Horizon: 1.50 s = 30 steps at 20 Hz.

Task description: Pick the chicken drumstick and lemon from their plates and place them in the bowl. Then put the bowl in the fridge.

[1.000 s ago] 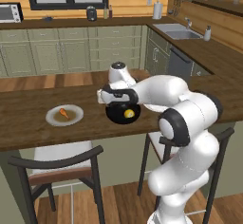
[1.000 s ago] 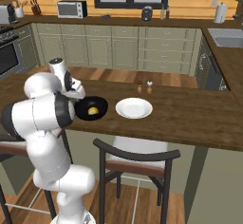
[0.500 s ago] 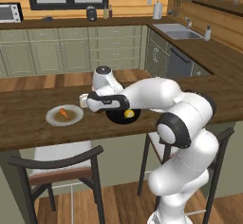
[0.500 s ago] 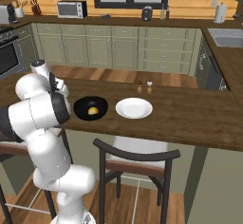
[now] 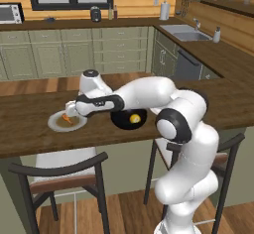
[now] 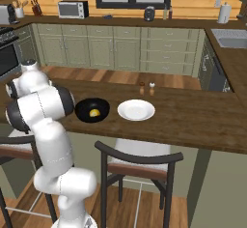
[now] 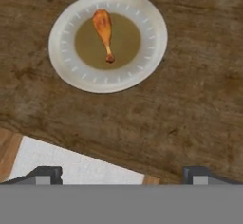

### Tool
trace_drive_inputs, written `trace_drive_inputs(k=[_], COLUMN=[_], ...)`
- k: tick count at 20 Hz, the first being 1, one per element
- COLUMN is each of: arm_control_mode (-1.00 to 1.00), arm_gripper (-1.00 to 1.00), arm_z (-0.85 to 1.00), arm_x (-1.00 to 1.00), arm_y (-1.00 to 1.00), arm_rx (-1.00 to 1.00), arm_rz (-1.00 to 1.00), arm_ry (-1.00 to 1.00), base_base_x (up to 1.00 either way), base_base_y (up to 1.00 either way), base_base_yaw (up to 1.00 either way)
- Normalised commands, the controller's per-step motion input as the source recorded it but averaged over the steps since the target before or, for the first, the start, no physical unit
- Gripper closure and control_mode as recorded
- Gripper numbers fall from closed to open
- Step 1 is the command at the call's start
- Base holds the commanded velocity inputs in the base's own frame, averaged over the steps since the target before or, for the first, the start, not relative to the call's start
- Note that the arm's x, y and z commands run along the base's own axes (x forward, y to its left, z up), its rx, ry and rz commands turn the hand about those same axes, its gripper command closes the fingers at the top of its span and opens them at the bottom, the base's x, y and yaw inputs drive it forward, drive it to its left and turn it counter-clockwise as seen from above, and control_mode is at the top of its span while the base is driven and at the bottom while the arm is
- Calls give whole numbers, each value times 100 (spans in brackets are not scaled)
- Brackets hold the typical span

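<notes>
The chicken drumstick (image 7: pixel 103 28) lies on the grey-rimmed plate (image 7: pixel 152 33) with its thick end away from the thin bone end. My gripper (image 7: pixel 122 175) hangs open above the counter's near edge, short of that plate, with nothing between its fingers. From the left base the gripper (image 5: pixel 71 113) hovers just over the plate (image 5: pixel 54 125) and drumstick (image 5: pixel 66 119). The black bowl (image 5: pixel 119 121) sits to the right with the lemon (image 5: pixel 134 119) inside. From the right base the bowl (image 6: pixel 82 110) with the lemon (image 6: pixel 94 112) stands beside the bare white plate (image 6: pixel 136 110).
Salt and pepper shakers (image 6: pixel 146 88) stand behind the white plate. A chair (image 5: pixel 59 171) is tucked under the counter below the grey-rimmed plate, another chair (image 6: pixel 137 162) under the white one. A sink (image 5: pixel 186 32) sits on the far counter.
The arm has swung left from above the bowl to above the grey-rimmed plate. The jaws stayed open. The lemon stayed in the bowl.
</notes>
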Motion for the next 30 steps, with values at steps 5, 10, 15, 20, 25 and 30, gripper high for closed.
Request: trace_drive_inputs(k=[5,10,15,20,25,30], arm_control_mode=[-100,-100,-100,-100,-100,-100], arm_gripper=[-100,-100,-100,-100,-100,-100], arm_z=[-30,-43,-26,-16,-40,-32], arm_x=[44,35,47,42,25,15], arm_y=[36,38,15,0,1,2], arm_rx=[-1,-4,-3,0,0,0], arm_rz=[2,2,0,0,0,0], arm_ry=[0,1,2,6,14,5], base_base_x=[0,0,0,0,0,0], base_base_y=[0,0,0,0,0,0], base_base_yaw=[0,0,0,0,0,0])
